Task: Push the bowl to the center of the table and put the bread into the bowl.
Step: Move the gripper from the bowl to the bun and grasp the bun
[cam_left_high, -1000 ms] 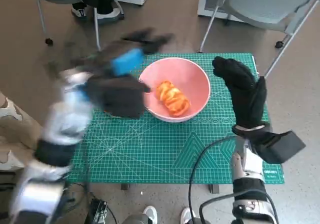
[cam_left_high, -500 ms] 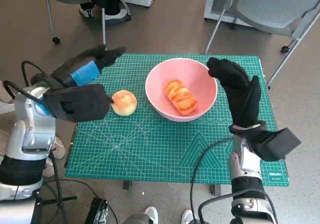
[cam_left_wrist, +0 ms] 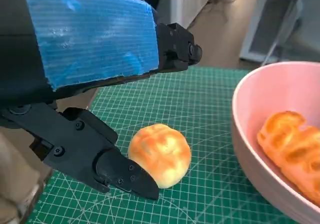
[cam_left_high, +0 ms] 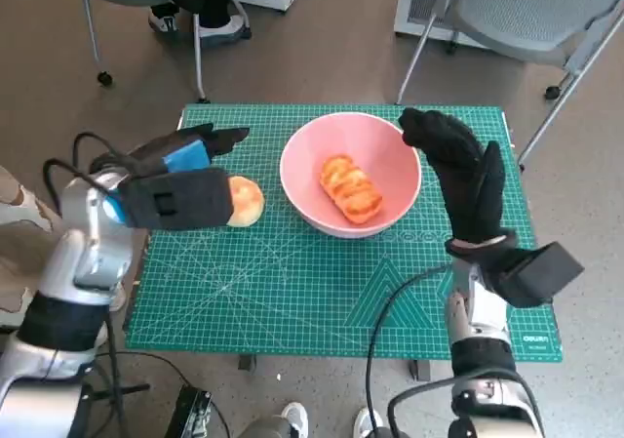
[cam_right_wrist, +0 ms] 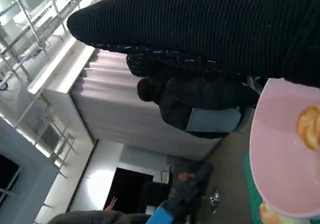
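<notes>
Setting: From my remote station I look down on a small table covered by a green cutting mat (cam_left_high: pixel 292 282), set on a brown floor with grey chairs (cam_left_high: pixel 507 9) behind it; a person's feet (cam_left_high: pixel 195 23) show beyond the far edge.
Bowl: The pink bowl (cam_left_high: pixel 304 196) stands near the middle of the mat, slightly toward the far side.
Bread in bowl: A ridged orange loaf (cam_left_high: pixel 351 189) lies inside the bowl.
Bread on mat: A round bun (cam_left_high: pixel 246 200) sits on the mat just beside the bowl, on my robot's left side.
Left hand: The left hand (cam_left_high: pixel 180 179) is empty, fingers spread near the round bun; in the left wrist view one black fingertip (cam_left_wrist: pixel 130 176) is at the bun's side, and I cannot tell whether it touches.
Right hand: The right hand (cam_left_high: pixel 463 179), in its knitted glove, holds nothing, fingers raised well above the table beside the bowl's right rim.
</notes>
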Robot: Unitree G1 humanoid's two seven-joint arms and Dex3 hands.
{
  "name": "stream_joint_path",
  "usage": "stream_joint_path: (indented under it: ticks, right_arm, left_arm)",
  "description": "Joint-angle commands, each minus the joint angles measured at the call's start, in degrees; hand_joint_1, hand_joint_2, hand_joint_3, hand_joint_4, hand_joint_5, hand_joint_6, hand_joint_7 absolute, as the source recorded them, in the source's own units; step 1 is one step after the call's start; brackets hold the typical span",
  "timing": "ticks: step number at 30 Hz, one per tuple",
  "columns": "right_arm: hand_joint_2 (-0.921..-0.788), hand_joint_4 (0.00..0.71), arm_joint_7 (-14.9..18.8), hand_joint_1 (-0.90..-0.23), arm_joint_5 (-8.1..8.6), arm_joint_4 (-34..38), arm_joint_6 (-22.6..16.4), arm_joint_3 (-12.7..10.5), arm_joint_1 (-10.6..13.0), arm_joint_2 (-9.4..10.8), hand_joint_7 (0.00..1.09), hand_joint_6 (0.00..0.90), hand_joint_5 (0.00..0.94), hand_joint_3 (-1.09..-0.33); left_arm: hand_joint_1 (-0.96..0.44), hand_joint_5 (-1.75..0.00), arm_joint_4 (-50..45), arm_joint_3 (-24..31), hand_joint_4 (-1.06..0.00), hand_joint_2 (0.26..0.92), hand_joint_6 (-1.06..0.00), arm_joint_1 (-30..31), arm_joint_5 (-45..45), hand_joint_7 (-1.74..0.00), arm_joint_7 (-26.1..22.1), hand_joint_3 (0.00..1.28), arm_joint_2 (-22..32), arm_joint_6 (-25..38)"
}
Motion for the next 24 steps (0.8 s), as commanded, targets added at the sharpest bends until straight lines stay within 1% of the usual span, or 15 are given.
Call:
stream_joint_path:
  ticks: [1, 14, 20, 24]
  right_arm:
    - [-0.921, 0.225, 0.6, -0.632, -0.29, 0.5, 0.2, 0.0, 0.8, -0.3, 0.48, 0.078, 0.002, -0.821]
    - [-0.921, 0.226, 1.0, -0.633, 0.14, -0.2, 0.1, -0.4, 1.7, -0.8, 0.48, 0.073, 0.002, -0.820]
    - [-0.921, 0.226, 1.1, -0.633, 0.48, -0.3, 0.6, -0.7, 1.9, -0.9, 0.48, 0.070, 0.002, -0.822]
    - [-0.921, 0.226, 0.9, -0.633, 0.51, -0.7, 0.8, -0.9, 2.1, -0.8, 0.47, 0.070, 0.002, -0.822]
  left_arm:
    - [-0.44, 0.00, 6.4, -2.8, 0.00, 0.690, -0.13, -4.0, 1.9, 0.00, 1.8, 0.00, -2.1, -1.1]
    - [-0.45, 0.00, 30.6, -11.0, 0.00, 0.688, -0.12, -14.4, 7.7, 0.00, 7.0, 0.00, -9.6, -1.9]
    - [-0.46, 0.00, 39.1, -13.6, 0.00, 0.689, -0.12, -18.0, 9.2, 0.00, 8.8, 0.00, -12.2, -2.9]
    - [-0.47, 0.00, 43.0, -14.7, 0.00, 0.689, -0.12, -19.6, 9.4, 0.00, 9.2, 0.00, -13.7, -3.3]
